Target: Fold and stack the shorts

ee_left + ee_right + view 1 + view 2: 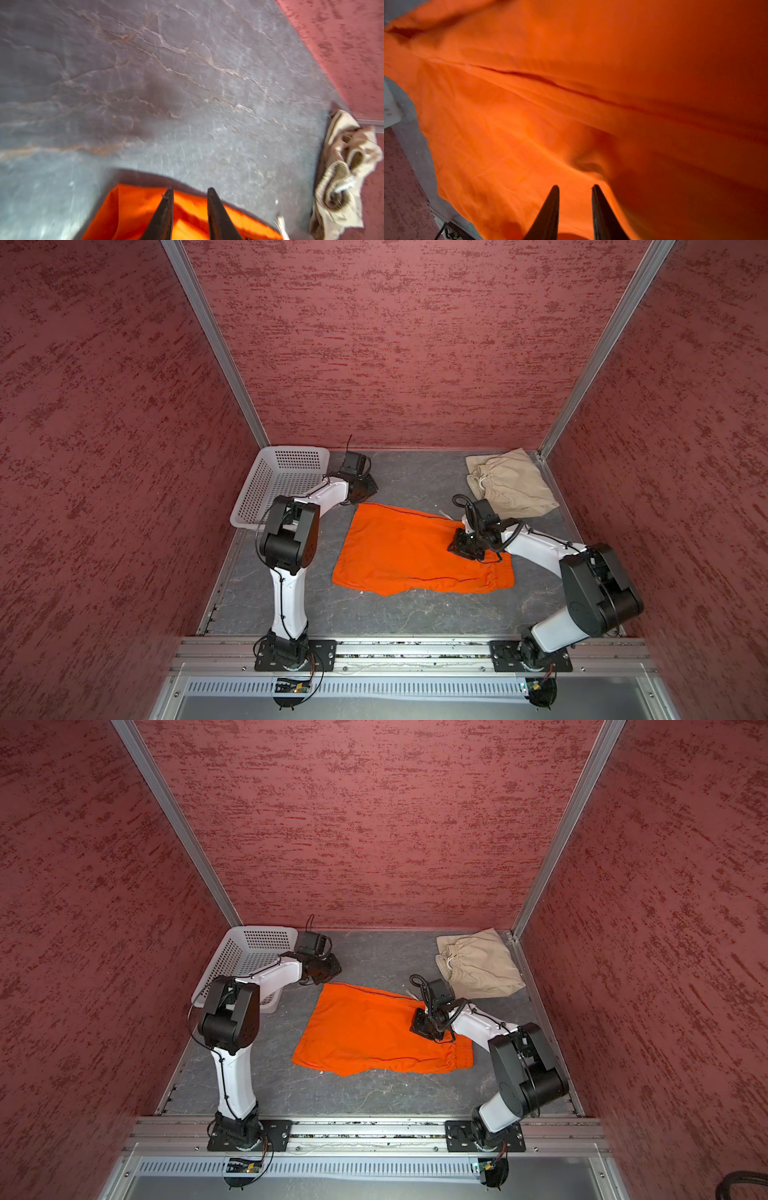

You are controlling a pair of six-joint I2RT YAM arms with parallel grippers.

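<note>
The orange shorts (399, 551) (365, 1031) lie spread flat mid-table, gathered waist towards the right, and a white drawstring end (446, 514) pokes out at their far edge. The beige shorts (511, 485) (478, 965) sit folded in the back right corner. My left gripper (366, 494) (190, 190) hangs over the orange shorts' far left corner (135, 207), jaws slightly apart, with cloth showing through the gap. My right gripper (459, 545) (575, 186) is low over the orange cloth (529, 124) near the waist, jaws apart, gripping nothing.
A white perforated basket (266, 485) (232, 961) stands at the back left, just behind the left arm. Red textured walls close in the back and both sides. Grey stone-patterned tabletop (374, 614) shows in front of the orange shorts.
</note>
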